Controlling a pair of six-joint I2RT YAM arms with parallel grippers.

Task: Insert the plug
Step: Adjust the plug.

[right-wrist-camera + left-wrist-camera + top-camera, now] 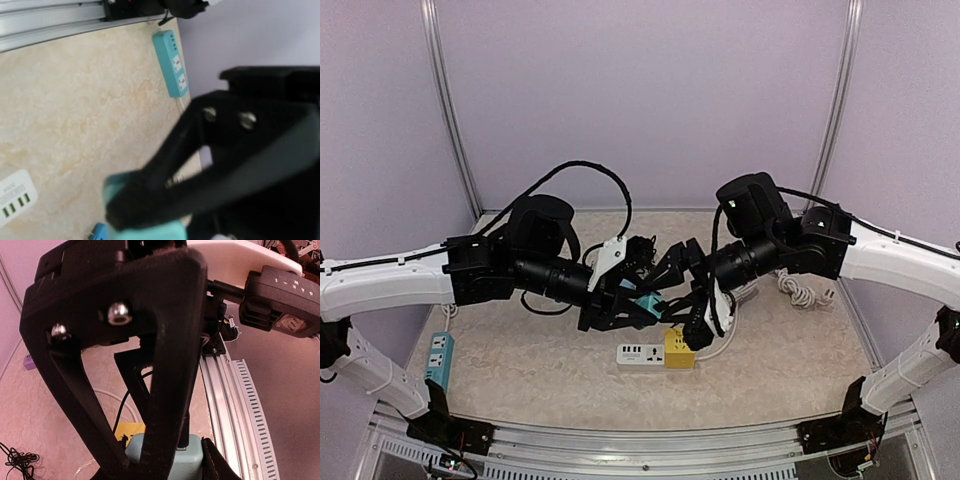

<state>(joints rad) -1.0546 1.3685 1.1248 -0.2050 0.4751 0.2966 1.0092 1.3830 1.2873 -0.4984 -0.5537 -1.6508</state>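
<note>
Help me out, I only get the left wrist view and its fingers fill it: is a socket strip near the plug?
Observer: Yes. From above, a white and yellow strip lies on the table, just on the near side of the plug.
Operator: Is the right arm at the plug too?
Observer: The right fingers stand on either side of it. Whether they pinch it, I cannot tell.
Operator: Any other strip about?
Observer: A teal strip lies at the table's near left corner, well away from the plug.
</note>
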